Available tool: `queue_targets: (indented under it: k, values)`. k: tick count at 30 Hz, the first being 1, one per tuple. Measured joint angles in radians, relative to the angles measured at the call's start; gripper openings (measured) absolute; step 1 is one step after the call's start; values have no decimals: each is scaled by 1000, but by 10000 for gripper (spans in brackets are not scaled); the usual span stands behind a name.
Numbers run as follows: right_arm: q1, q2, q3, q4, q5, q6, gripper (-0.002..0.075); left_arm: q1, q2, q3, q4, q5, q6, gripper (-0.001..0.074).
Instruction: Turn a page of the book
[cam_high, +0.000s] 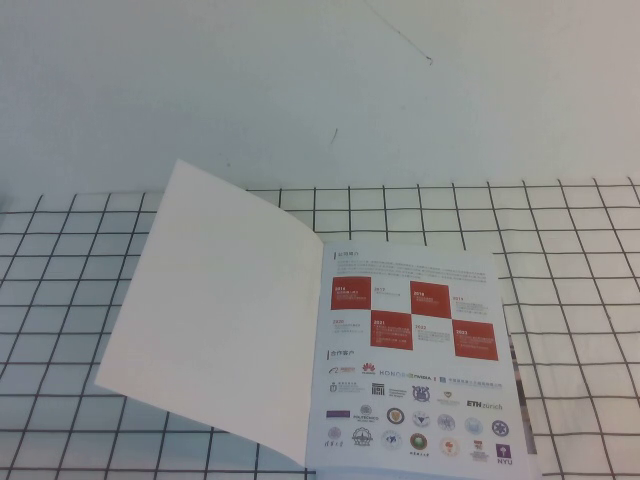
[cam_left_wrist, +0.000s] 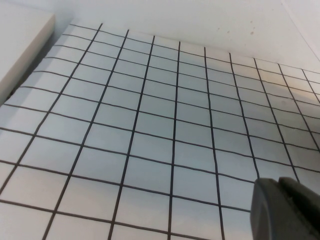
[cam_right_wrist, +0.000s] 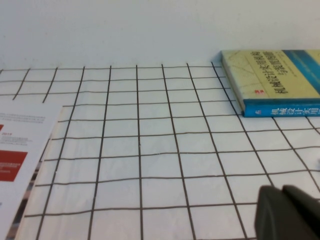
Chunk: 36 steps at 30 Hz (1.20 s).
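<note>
The book (cam_high: 318, 330) lies open on the grid mat, near the front edge of the high view. Its blank white cover leaf (cam_high: 215, 310) slopes up on the left. The page (cam_high: 415, 370) with red-and-white checker squares above rows of logos lies flat on the right, and a corner of it (cam_right_wrist: 20, 150) shows in the right wrist view. Neither arm appears in the high view. My left gripper (cam_left_wrist: 280, 184) is shut and empty over bare grid squares. My right gripper (cam_right_wrist: 282, 192) is also shut and empty, over the mat to the right of the page.
A closed blue-and-yellow textbook (cam_right_wrist: 275, 80) lies on the mat beyond the right gripper. A white slab-like edge (cam_left_wrist: 22, 45) shows in the left wrist view. The black-lined grid mat (cam_high: 580, 250) ends at a plain white surface (cam_high: 300, 90) behind.
</note>
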Motion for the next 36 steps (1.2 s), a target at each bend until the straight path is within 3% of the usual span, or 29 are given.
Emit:
queue_targets:
  k: [9, 15, 22, 32, 36]
  values:
    - [0, 0, 0, 0, -48, 0, 1, 0, 0, 6, -47, -49, -42, -4]
    - [0, 0, 0, 0, -163, 0, 1, 0, 0, 8, -169, -270, -66, -3]
    - [0, 0, 0, 0, -421, 0, 1, 0, 0, 8, -206, -512, -70, -4]
    - [0, 0, 0, 2, -505, 6, 1, 0, 0, 8, -210, -520, -74, -4]
    - [0, 0, 0, 4, -626, 104, 1, 0, 0, 8, -211, -609, -74, -4]
